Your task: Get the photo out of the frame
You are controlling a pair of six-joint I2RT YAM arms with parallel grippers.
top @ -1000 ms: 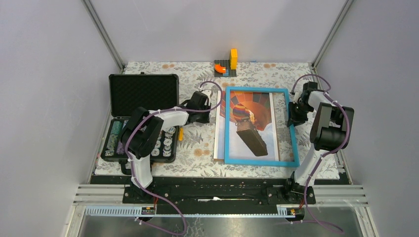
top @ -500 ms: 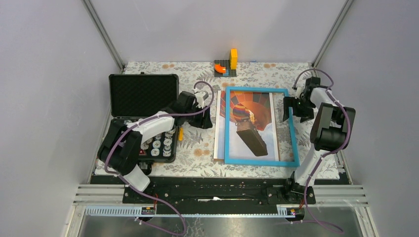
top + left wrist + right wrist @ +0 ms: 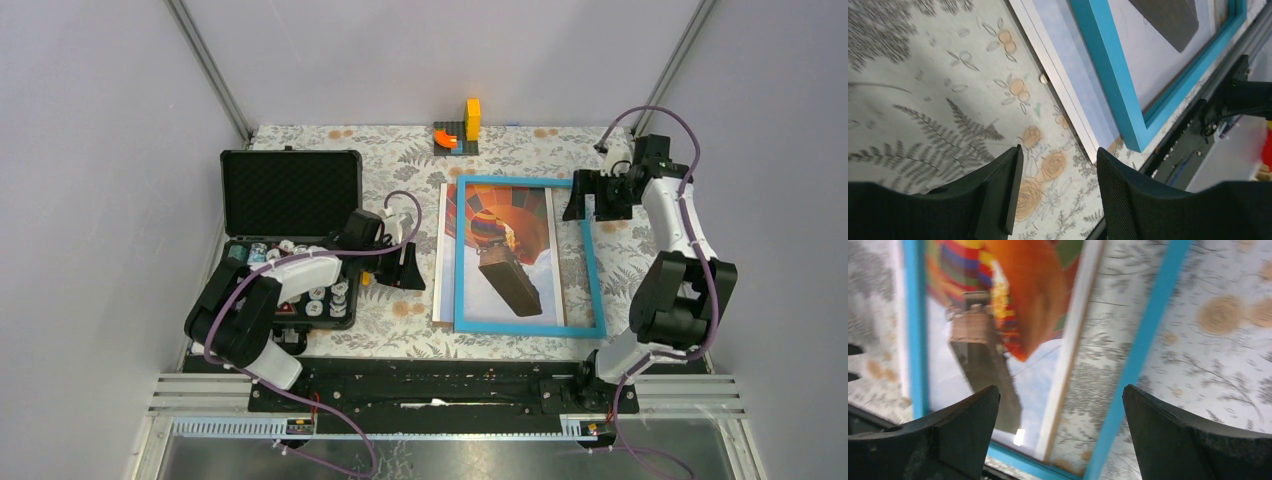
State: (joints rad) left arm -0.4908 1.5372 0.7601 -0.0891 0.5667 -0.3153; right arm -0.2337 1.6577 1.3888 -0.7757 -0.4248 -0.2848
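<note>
mid-separation: photo (image 3: 505, 235) lies flat on the tabletop (image 3: 400, 160) under the frame (image 3: 530, 327), poking out at its 9 o'clock edge; left fingers (image 3: 1133, 200) at 9 and right fingers (image 3: 963, 430) at 1 are open, empty; next probably pin frame, slide photo toward 9.

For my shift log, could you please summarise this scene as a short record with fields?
frame: flat on the table, shifted right of the photo
photo: under the frame, left edge sticking out
left end effector: open, empty, beside the photo's left edge
right end effector: open, empty, above the frame's right side, far end
black case: open, far left
</note>
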